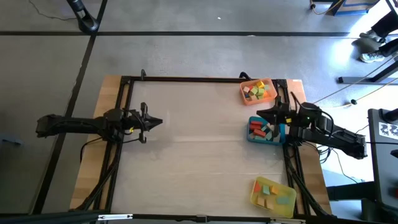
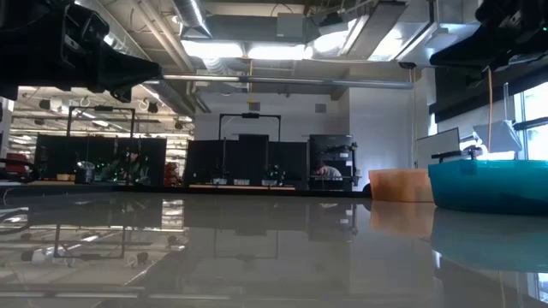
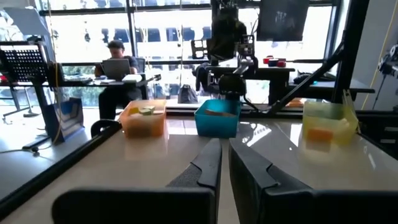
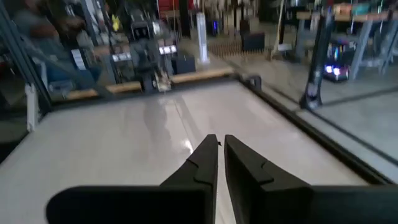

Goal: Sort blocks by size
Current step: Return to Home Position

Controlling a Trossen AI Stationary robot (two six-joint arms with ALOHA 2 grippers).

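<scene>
On the bench (image 1: 199,155), seen from above, the blocks (image 1: 260,91) lie sorted into three trays along the right side: an orange tray (image 1: 244,94) at the far corner, a blue tray (image 1: 251,138) just below it, and a yellow tray (image 1: 254,198) well apart near the front edge. The left gripper (image 1: 158,121) hovers at the left side, pointing across the bare middle; the right gripper (image 1: 261,114) hangs over the blue tray's far edge, pointing back toward it. From bench height, the blue tray stands at the right with the orange one behind it, and both arms are dark shapes overhead. The left wrist view shows its gripper closed and empty, all three trays lined up beyond it, and a person at a laptop (image 3: 118,62) in the room behind. The right wrist view shows its gripper closed too, holding nothing, above bare bench.
</scene>
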